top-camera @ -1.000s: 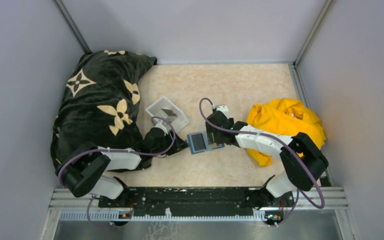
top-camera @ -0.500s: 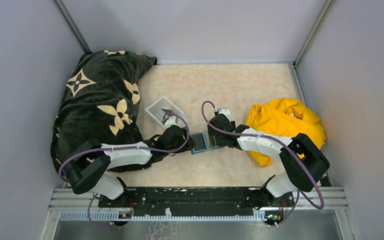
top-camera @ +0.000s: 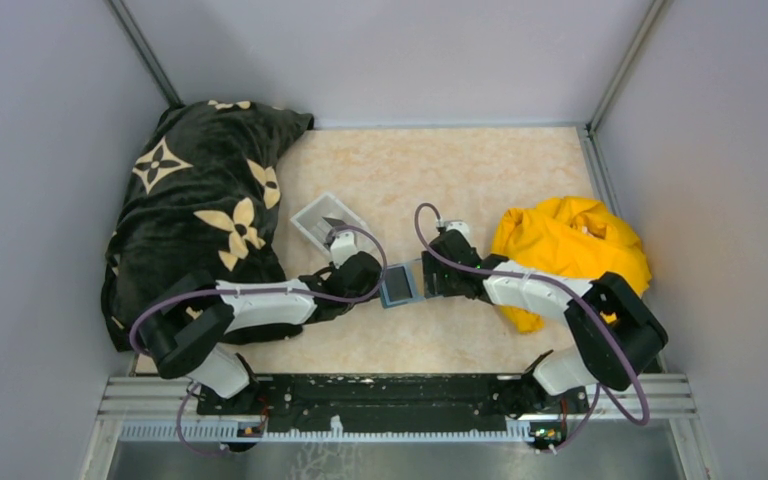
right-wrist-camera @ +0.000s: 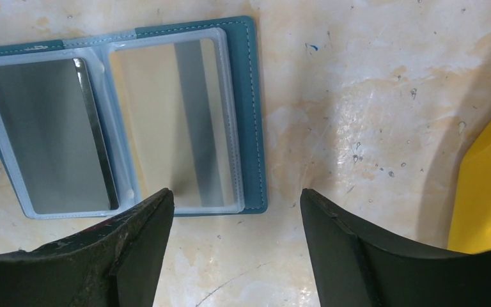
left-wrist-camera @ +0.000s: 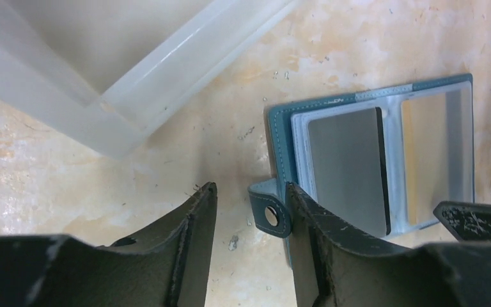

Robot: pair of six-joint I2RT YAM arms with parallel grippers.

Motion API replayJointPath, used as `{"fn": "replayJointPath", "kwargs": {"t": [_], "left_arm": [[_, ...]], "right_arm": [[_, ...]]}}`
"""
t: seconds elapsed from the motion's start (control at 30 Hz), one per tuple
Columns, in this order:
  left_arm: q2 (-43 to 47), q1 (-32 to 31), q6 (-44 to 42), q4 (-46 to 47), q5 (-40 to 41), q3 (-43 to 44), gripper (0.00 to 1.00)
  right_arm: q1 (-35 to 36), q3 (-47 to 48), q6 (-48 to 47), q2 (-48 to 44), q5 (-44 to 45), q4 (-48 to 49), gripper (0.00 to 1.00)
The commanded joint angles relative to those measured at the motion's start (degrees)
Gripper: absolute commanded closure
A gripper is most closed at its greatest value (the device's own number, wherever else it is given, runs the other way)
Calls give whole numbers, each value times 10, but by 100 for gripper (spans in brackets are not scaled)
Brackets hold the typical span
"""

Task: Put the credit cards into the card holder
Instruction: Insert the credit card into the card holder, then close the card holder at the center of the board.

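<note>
Left wrist: left gripper (left-wrist-camera: 250, 192) closing, snap tab (left-wrist-camera: 270, 214) of card holder (left-wrist-camera: 280, 141) between its fingers; right gripper (right-wrist-camera: 235, 195) open. Pinching that tab could flip it shut.

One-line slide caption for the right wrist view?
Open right gripper beside the opened teal card holder, a grey card in one clear sleeve.
</note>
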State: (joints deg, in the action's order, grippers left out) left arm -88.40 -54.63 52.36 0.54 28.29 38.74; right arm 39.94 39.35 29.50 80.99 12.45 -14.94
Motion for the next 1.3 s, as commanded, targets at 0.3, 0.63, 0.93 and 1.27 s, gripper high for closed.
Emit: {"fn": "replayJointPath", "kwargs": {"t": [0.3,0.63,0.93,1.27], "left_arm": [[-44,-3,-6,5,0,10,79],[-14,-3,-22,-15,9,28,96],[-11,-4,-3,-75,-12,108,99],[5,-3,58,-76,-60,119,100]], "right_arm": [[-15,-21,19,-50,-30,37,28],[-41,-60,35,-87,-68,68,27],[-45,-166,153,-206,-100,165,29],[-19,-294,406,-379,-82,223,30]]}}
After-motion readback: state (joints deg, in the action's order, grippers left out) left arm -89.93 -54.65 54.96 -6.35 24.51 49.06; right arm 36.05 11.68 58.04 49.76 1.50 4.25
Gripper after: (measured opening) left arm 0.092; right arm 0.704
